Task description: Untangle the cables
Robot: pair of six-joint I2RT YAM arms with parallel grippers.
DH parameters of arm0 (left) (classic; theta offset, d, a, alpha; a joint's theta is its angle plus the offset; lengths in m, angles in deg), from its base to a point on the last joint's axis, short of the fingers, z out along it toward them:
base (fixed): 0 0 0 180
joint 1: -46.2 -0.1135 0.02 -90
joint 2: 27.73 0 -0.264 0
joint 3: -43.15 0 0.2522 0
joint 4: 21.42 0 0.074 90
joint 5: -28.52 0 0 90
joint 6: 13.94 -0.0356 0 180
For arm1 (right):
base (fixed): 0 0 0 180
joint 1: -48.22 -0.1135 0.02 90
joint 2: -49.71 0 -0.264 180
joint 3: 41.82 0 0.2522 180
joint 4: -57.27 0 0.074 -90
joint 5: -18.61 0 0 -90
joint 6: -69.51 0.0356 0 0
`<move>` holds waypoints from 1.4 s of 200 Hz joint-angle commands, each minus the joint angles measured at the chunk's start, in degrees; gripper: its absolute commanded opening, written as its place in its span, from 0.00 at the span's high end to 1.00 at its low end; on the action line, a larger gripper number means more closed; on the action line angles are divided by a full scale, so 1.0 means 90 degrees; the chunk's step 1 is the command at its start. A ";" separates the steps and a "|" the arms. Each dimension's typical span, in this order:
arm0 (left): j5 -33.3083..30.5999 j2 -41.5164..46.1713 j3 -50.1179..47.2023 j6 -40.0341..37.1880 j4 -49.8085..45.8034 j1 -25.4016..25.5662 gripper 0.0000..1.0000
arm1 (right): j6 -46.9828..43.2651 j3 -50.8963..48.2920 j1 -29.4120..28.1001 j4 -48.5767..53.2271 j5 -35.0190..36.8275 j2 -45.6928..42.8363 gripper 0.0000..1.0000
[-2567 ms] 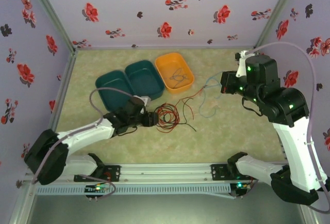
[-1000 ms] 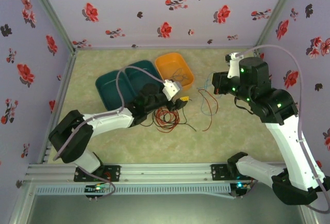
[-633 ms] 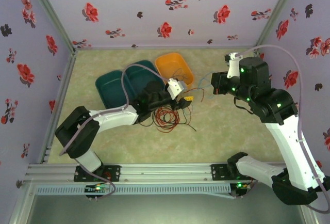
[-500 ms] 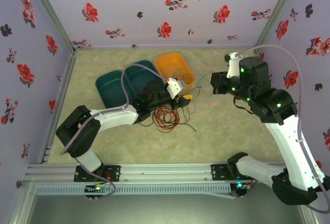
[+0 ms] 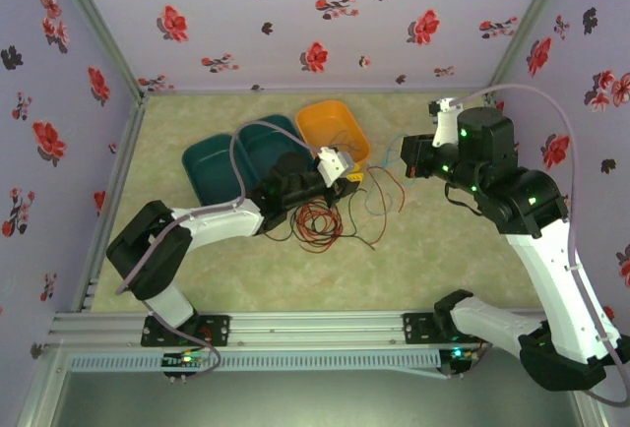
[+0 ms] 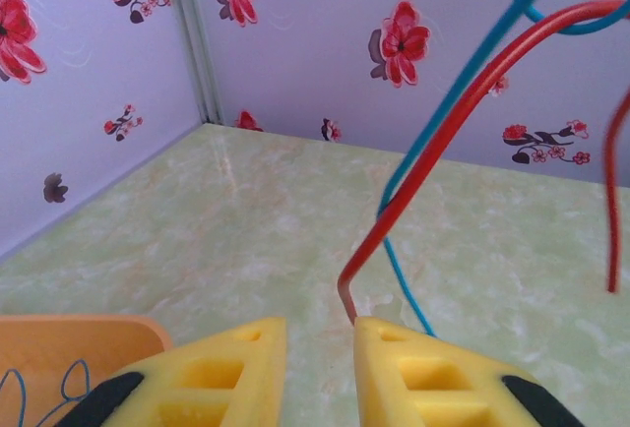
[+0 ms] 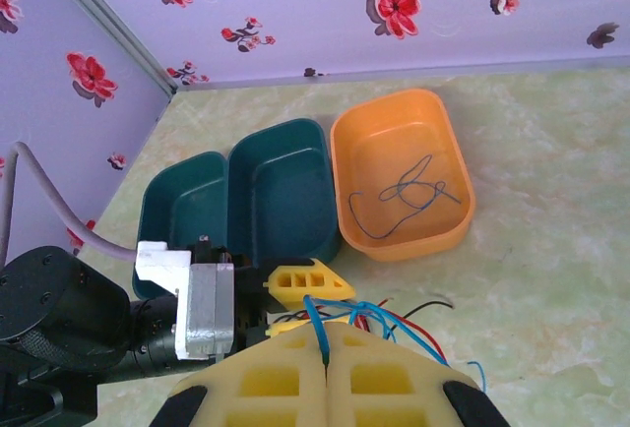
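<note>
The cables are thin red, black and blue wires. A red and black coil (image 5: 317, 222) lies mid-table. My right gripper (image 5: 406, 156) hangs above it, shut on a blue cable (image 7: 394, 321) that trails down from my right gripper's (image 7: 327, 343) fingertips. My left gripper (image 5: 351, 179) sits just below, near the orange tray. In the left wrist view my left gripper (image 6: 320, 327) shows a narrow gap between its yellow fingers. A red cable (image 6: 443, 142) ends against the right finger's inner edge, and a blue strand (image 6: 463, 73) runs behind it.
Two teal trays (image 5: 212, 166) (image 5: 281, 147) and an orange tray (image 5: 307, 118) stand side by side at the back. A loose blue wire (image 7: 404, 194) lies in the orange tray (image 7: 413, 245). Floral walls close in the table on three sides.
My left gripper has edged up toward the orange tray and its jaws have narrowed. The red and blue strands between the grippers have lifted. The right arm has shifted slightly to the left.
</note>
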 commanded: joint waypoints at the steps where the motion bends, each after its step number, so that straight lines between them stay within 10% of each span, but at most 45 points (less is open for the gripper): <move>1: 0.0146 -0.0095 0.0135 -0.0030 0.0211 -0.0028 0.71 | 0.0074 -0.0042 0.0046 -0.0142 -0.0099 -0.0048 1.00; 53: 0.0148 -0.0203 0.0200 0.0046 0.0216 -0.0038 0.55 | 0.0093 -0.0042 0.0041 -0.0152 -0.0134 -0.0052 1.00; 210: 0.0382 -0.0296 0.0169 0.0283 0.0515 -0.0211 0.59 | 0.0113 -0.0065 0.0046 -0.0234 -0.0319 -0.0048 1.00; 280: 0.0075 -0.0216 0.0200 0.0388 0.0529 -0.0207 0.90 | 0.0076 -0.0093 0.0040 -0.0170 -0.0169 -0.0126 1.00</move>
